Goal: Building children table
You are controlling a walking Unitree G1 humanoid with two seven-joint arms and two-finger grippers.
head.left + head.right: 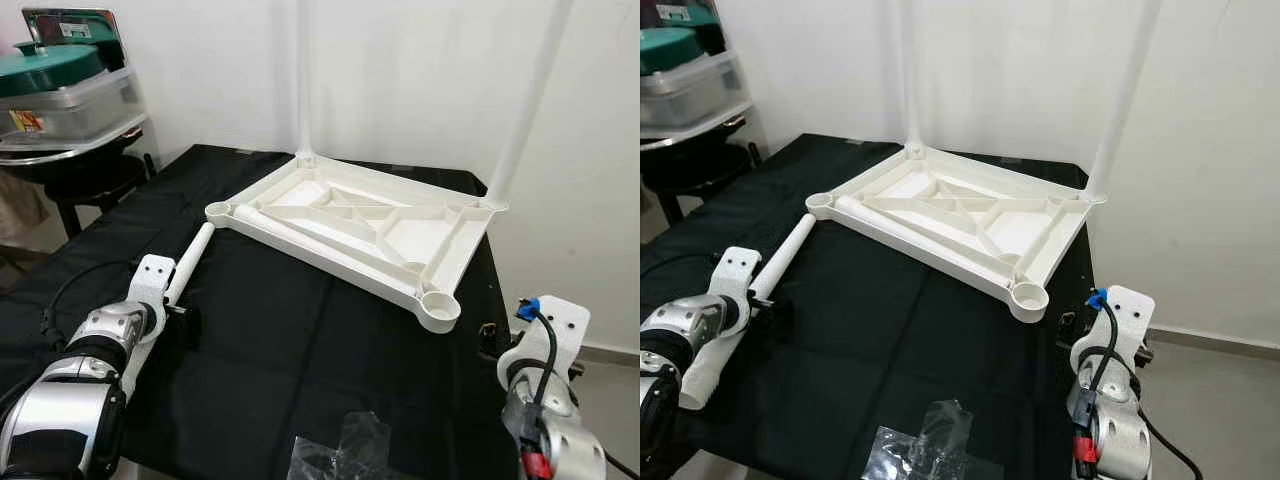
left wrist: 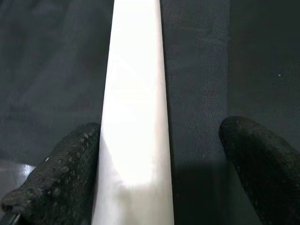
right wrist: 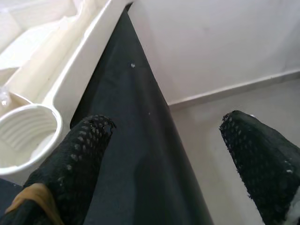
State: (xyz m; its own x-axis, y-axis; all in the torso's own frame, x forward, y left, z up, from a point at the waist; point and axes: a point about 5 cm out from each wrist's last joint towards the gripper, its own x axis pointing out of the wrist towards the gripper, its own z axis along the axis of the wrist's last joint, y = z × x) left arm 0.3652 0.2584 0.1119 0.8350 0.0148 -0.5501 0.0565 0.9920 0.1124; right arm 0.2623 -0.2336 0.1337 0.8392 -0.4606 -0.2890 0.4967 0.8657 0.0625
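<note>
Upturned white tabletop [image 1: 360, 225] lies on the black cloth [image 1: 260, 340], two legs already standing at its far corners. Left arm reaches forward low; left gripper [image 2: 159, 164] spread wide around the loose table leg [image 1: 188, 262], one finger touching it. Right gripper [image 3: 173, 164] wide, empty, at the cloth's edge near the tabletop's corner socket [image 3: 26, 136].

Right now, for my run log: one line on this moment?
left gripper: open around loose leg | right gripper: open, idle by table top corner | two legs fitted
</note>
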